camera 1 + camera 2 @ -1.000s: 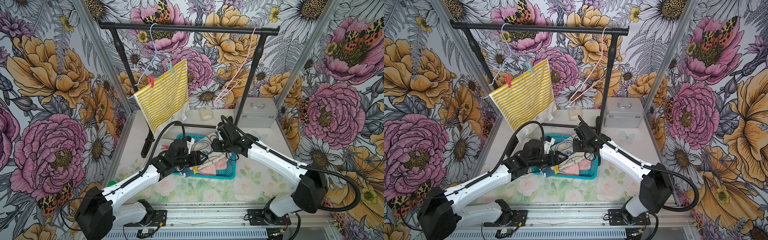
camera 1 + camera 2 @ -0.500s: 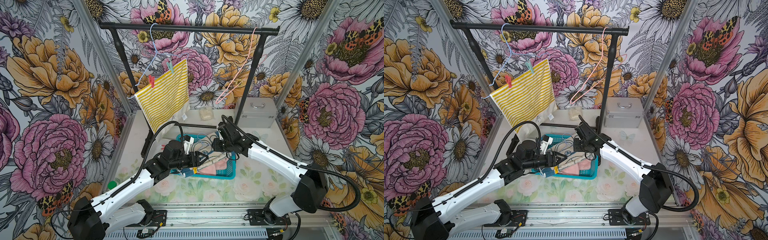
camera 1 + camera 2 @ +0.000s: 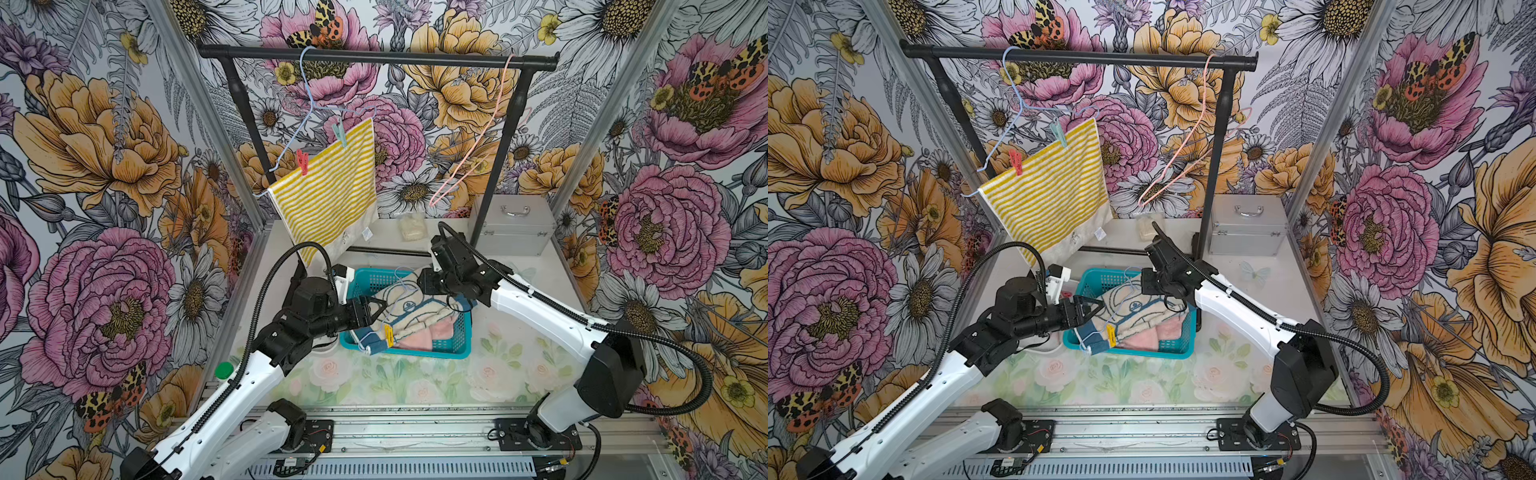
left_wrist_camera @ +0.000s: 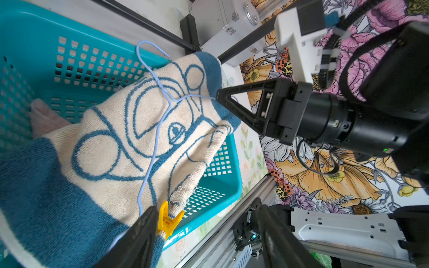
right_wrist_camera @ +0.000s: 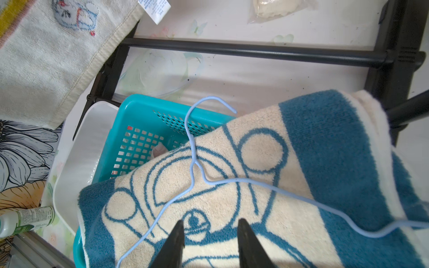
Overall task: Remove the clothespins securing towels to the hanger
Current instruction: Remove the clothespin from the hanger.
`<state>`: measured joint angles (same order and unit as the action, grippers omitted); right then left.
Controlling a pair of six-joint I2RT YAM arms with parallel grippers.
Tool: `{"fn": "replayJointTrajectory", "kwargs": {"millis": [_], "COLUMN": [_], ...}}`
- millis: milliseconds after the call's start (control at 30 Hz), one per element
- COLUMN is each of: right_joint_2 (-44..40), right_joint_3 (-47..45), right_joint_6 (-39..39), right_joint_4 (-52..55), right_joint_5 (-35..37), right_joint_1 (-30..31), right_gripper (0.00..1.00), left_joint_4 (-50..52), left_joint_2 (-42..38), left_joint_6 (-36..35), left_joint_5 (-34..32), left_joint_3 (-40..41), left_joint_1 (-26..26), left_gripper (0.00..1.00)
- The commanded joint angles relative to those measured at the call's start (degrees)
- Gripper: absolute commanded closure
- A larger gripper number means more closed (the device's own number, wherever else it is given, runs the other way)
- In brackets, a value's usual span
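Clothespins point(image 3: 302, 161) grip two towels. At the far left, a red clothespin point(image 3: 1015, 161) and a mint green clothespin point(image 3: 341, 134) pin the yellow-striped towel point(image 3: 328, 199) to a pale blue hanger point(image 3: 314, 107) on the black rack point(image 3: 374, 59). A pink hanger point(image 3: 455, 174) hangs further right on the same bar. In the teal basket point(image 4: 46, 23), at the middle of the table point(image 3: 519, 365), a cream towel with blue border point(image 4: 95, 153) lies over a pale pink towel point(image 3: 419, 338). A second blue wire hanger point(image 5: 191, 148) rests on the cream towel, and a yellow clothespin point(image 4: 167, 220) clips that towel's near left corner. The left gripper point(image 4: 207, 208) has its jaws wide apart, its fingers in the air above and short of the yellow clothespin. The right gripper point(image 5: 210, 221) sits at the cream towel's far right side, fingers partly apart above it with no cloth between them.
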<state>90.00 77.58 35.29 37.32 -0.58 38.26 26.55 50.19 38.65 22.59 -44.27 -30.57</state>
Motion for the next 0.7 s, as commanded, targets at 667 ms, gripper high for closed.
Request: {"fn": "replayJointTrajectory", "kwargs": {"millis": [667], "right_joint_2": [0.27], "right_joint_3": [1.18], "right_joint_6": [-1.1], "right_joint_4": [-0.85], "right_joint_5": [-2.08], "right_joint_1": [-0.38], "right_gripper": [0.61], "left_joint_4": [-9.8], "left_joint_2": [2.4], "left_joint_6": [-11.19], "left_joint_5": [-4.7], "left_joint_3": [8.87], "left_joint_1": [-7.94], "left_gripper": [0.27]}}
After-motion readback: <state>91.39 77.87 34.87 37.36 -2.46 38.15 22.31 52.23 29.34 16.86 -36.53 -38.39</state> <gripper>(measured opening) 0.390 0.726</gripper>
